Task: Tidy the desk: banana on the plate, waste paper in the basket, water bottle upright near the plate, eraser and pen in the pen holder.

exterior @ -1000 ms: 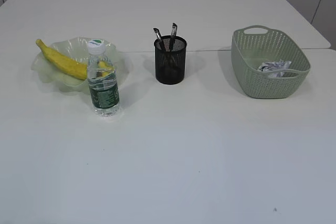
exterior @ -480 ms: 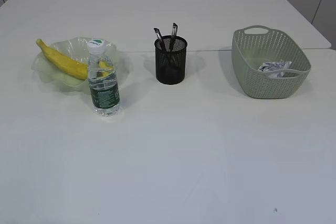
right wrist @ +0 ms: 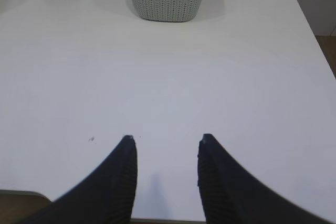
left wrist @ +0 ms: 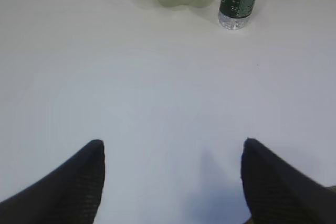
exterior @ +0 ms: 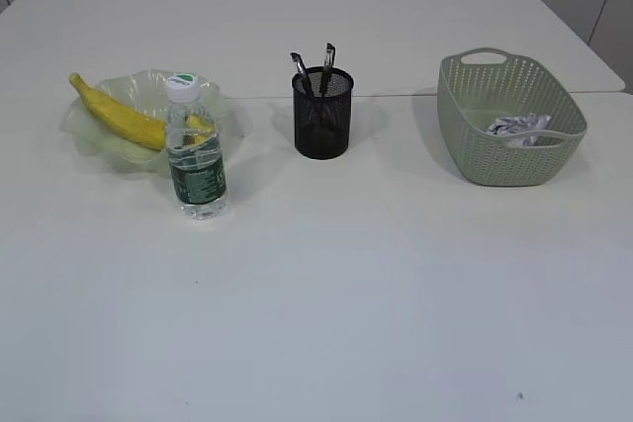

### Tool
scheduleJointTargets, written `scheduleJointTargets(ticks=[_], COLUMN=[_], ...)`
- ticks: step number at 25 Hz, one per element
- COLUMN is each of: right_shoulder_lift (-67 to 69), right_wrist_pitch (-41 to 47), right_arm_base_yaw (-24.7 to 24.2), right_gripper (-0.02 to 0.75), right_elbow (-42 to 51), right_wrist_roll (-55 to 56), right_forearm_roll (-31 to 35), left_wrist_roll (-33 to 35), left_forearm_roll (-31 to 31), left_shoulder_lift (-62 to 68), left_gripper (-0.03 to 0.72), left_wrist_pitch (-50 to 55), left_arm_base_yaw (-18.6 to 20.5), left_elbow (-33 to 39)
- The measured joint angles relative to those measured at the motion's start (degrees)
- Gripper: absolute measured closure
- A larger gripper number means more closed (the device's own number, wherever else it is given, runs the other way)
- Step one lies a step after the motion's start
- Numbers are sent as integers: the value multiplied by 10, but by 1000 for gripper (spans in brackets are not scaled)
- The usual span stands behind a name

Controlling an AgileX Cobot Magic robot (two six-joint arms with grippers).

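Table: the big white table top [exterior: 326,284] holds everything.
Basket: the pale green plastic basket with little holes [exterior: 465,121] sits on the right side of the table.
Plate: the see-through green wavy plate [exterior: 99,135] sits on the left side.
Banana: the long yellow banana [exterior: 119,116] lies across the plate.
Bottle: the clear water bottle with a white cap and dark green label [exterior: 196,150] stands up straight, just in front of the plate and right beside it.
Pen holder: the black mesh metal cup [exterior: 321,114] stands in the middle, between the plate and the basket.
Pens: two dark pens [exterior: 325,58] stick up out of the cup.
Paper: the crumpled white waste paper [exterior: 518,126] lies inside the basket.
Eraser: cannot see it.
Left gripper [left wrist: 173,153]: its black fingers are spread wide over bare table, holding nothing, well apart from the bottle.
Right gripper [right wrist: 167,142]: its black fingers are partly spread over bare table, holding nothing, well apart from the basket.
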Motion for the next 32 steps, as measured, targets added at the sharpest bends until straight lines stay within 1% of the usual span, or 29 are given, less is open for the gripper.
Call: scheduleJointTargets(ticks=[4,9,32], right_shoulder_lift=[0,0,0], right_wrist_pitch=[0,0,1], right_arm_base_yaw=[0,0,0], right_gripper=[442,442,442], right_elbow=[0,0,0], right_wrist_roll=[-4,-5,-6], right_forearm_roll=[0,0,0], left_wrist_roll=[0,-1,-1], left_forearm_roll=[0,0,0], left_shoulder_lift=[0,-2,-3], left_gripper=[119,120,120], left_wrist_pitch=[0,0,-1], left_arm_base_yaw=[8,37,39], left_elbow=[0,0,0])
